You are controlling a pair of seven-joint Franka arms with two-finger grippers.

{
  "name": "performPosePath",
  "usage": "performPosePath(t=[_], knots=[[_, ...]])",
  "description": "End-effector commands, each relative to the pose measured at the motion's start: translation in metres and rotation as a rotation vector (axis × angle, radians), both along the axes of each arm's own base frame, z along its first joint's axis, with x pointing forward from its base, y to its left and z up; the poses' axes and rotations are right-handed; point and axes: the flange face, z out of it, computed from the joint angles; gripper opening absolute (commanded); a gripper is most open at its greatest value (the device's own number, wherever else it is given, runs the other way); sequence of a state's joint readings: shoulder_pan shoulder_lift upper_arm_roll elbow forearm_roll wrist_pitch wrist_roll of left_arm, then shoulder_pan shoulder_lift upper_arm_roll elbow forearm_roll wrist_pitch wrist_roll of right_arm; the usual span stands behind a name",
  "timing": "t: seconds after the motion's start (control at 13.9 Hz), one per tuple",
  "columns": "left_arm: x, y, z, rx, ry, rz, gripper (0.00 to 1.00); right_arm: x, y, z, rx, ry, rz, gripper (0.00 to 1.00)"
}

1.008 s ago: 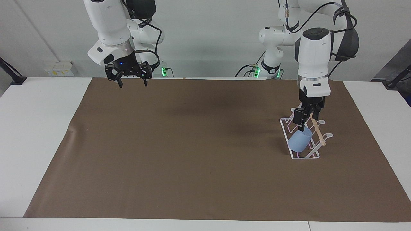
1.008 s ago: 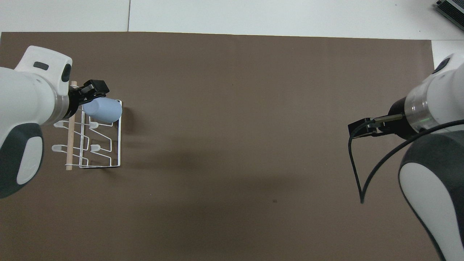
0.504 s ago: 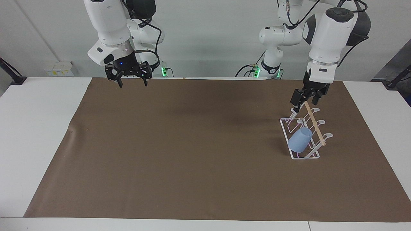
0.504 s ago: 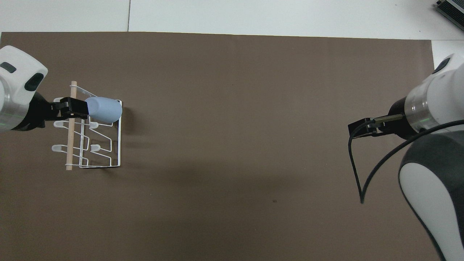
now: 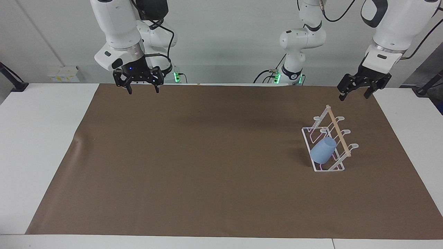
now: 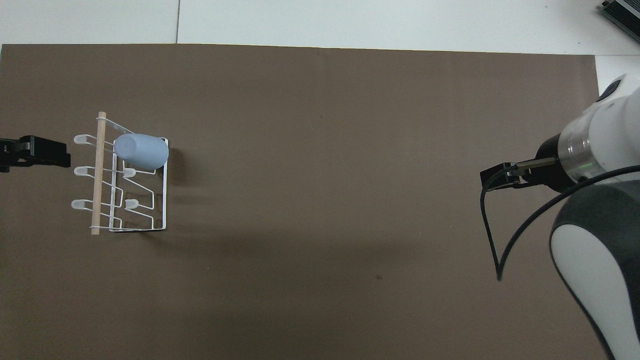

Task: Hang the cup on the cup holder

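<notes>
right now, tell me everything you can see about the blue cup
The cup is a small, plain light-blue tumbler, seemingly plastic, tapered, with no handle. It sits slanted and upside down on a prong of the cup holder, closed bottom pointing up, at the rack's end farthest from the robots, toward the left arm's end of the table. Only the rack's wire touches it. The left gripper is open, raised clear of the rack and holds nothing.

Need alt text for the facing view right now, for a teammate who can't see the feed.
A light-blue cup hangs tilted on a white wire cup holder on a brown mat, toward the left arm's end of the table. Both hands are raised, open and empty: the left hand above the mat's corner, the right hand waiting.
</notes>
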State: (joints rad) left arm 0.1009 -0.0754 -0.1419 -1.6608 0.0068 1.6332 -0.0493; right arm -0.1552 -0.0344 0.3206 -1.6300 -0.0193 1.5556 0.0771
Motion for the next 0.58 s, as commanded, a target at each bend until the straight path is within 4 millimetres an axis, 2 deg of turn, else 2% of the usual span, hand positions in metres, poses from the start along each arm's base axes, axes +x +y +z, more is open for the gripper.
performPosePath(t=[0.0, 0.07, 0.43, 0.5], knots=[[-0.003, -0.013, 0.005, -0.01, 0.026, -0.04, 1.0, -0.008, -0.002, 0.001, -0.009, 0.001, -0.014, 1.0], [-0.007, -0.012, -0.002, -0.008, 0.039, -0.034, 1.0, -0.008, -0.002, 0.002, -0.009, 0.0, -0.014, 1.0], [-0.01, 0.003, -0.003, -0.012, 0.061, -0.016, 1.0, -0.008, -0.002, 0.001, -0.009, 0.001, -0.014, 1.0], [-0.011, -0.002, -0.001, -0.012, 0.063, -0.027, 1.0, -0.008, -0.002, 0.002, -0.009, 0.0, -0.014, 1.0]])
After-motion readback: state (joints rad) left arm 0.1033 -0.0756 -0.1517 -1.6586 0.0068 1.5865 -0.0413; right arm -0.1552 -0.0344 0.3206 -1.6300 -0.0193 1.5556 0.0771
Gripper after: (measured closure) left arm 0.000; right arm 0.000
